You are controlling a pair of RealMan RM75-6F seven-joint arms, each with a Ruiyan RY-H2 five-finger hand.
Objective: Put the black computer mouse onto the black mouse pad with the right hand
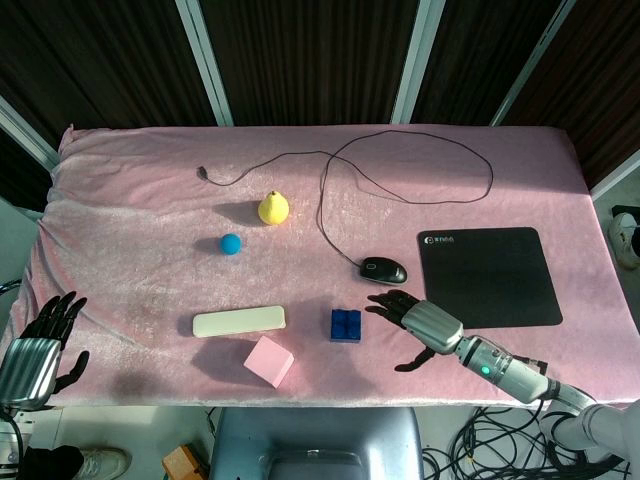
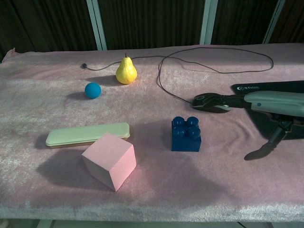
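Note:
The black computer mouse (image 1: pixel 383 269) lies on the pink cloth just left of the black mouse pad (image 1: pixel 490 277), its cable looping toward the back of the table. My right hand (image 1: pixel 415 320) hovers a little in front of the mouse with its fingers spread and pointing left, holding nothing. In the chest view the right hand (image 2: pixel 270 105) reaches in from the right and its dark fingers partly cover the mouse (image 2: pixel 199 101); the mouse pad (image 2: pixel 266 88) shows behind it. My left hand (image 1: pixel 45 345) hangs open off the table's front left corner.
A blue toy brick (image 1: pixel 346 325) sits just left of my right hand. A pink cube (image 1: pixel 269 361) and a cream flat case (image 1: pixel 239 321) lie near the front edge. Further back are a blue ball (image 1: pixel 231 243) and a yellow pear (image 1: pixel 273 208).

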